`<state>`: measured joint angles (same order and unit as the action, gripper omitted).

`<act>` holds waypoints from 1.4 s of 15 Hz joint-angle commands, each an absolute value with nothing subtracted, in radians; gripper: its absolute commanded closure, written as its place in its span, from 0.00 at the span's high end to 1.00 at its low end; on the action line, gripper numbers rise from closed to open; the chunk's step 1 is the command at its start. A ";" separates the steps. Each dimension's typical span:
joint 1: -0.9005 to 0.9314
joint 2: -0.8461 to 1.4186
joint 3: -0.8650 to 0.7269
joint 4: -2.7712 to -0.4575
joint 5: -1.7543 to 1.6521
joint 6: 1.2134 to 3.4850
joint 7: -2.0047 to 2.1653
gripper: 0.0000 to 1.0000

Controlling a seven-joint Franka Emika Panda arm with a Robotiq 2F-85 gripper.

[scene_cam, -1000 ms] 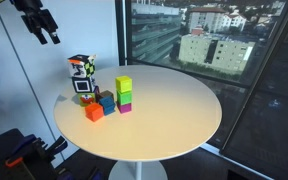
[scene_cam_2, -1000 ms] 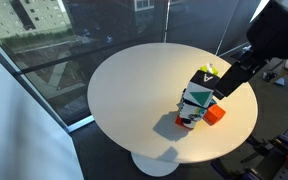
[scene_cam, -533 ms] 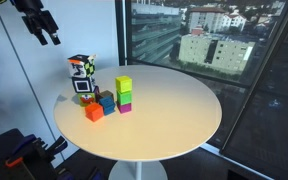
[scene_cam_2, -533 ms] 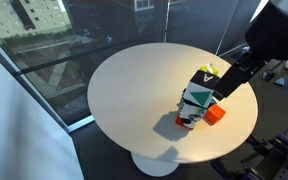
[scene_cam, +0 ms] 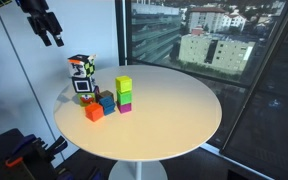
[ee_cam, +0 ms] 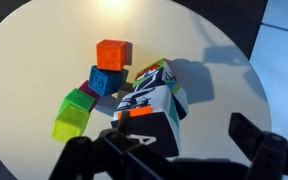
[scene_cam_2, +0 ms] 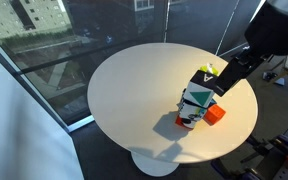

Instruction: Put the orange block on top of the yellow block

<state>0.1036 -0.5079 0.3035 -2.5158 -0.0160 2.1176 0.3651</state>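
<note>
My hand (scene_cam: 52, 40) hangs open and empty, well above the blocks.
The orange block (scene_cam: 94, 112) sits on the surface (scene_cam: 174, 115), touching the blue cube (scene_cam: 106, 102); the yellow block (scene_cam: 123, 84) tops a stack nearby.

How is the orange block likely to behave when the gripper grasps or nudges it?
The orange block looks like a rigid flat-faced cube, so it should probably slide rather than roll. It seems small, likely light. It sits close to the blue cube, so a push might shove that too.
</note>
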 commanded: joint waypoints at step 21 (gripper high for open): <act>0.041 -0.337 0.075 -2.579 -0.035 2.115 0.108 1.00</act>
